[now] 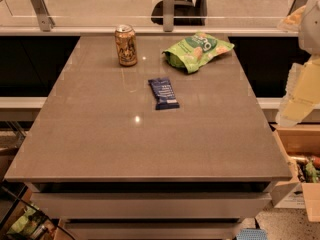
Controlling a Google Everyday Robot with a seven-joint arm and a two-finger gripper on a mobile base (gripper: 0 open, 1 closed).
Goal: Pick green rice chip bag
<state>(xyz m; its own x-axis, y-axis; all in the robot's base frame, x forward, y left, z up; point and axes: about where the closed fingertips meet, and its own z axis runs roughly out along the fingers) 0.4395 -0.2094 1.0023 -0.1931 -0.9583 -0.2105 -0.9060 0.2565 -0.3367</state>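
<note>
Beyond-left of pale gripper (296, 103), held right of grey table (125, 144), crinkly light-green rice chip bag (197, 50) is laid slantwise. Grip state is open.

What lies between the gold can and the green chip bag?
Nothing: in the camera view, bare table separates gold can and green rice chip bag. The claw hangs beyond the table's right edge.
</note>
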